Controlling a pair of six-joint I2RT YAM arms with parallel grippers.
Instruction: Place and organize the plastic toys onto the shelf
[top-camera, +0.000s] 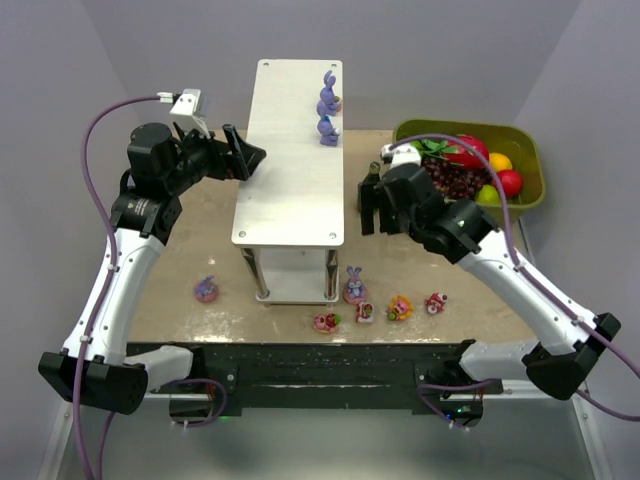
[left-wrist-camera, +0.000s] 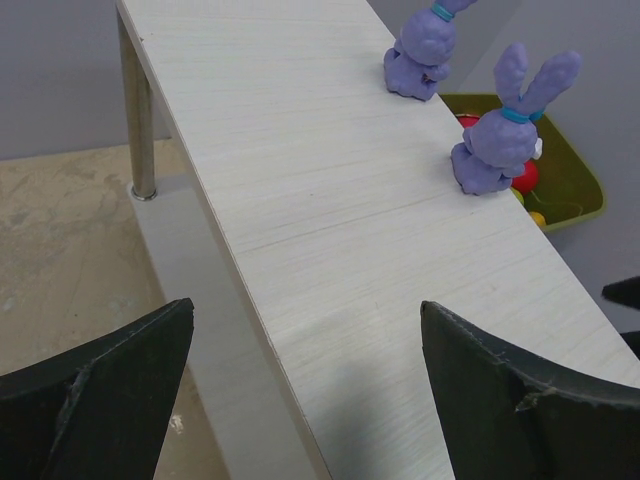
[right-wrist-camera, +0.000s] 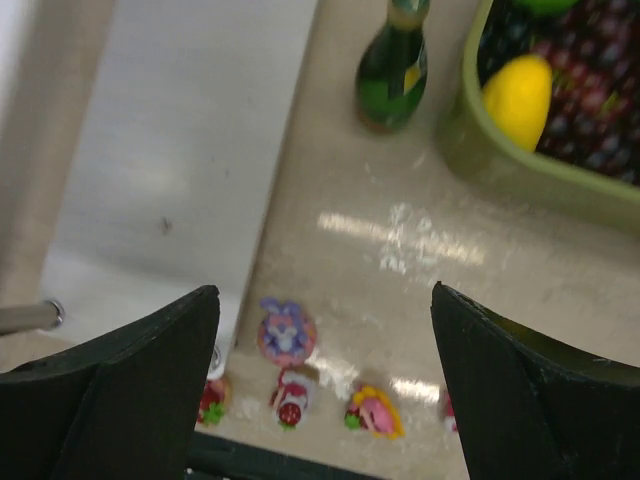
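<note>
Left gripper (left-wrist-camera: 307, 310), jaws spread and empty, hangs at the left edge of the shelf (top-camera: 290, 190), whose far right edge carries two bunnies (top-camera: 328, 100); right gripper (right-wrist-camera: 322, 295), likewise parted and empty, hangs by the green bottle, beyond the toys (right-wrist-camera: 287, 333) on the near table (top-camera: 180, 260); these are judged light, rigid and slick, best pinched across the base.

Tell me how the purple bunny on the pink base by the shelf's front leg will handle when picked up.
Probably light and stiff: the bunny looks like small moulded plastic. Its round base is wider than its body, so it likely stands steadily, though a push on the ears might tip it.
</note>
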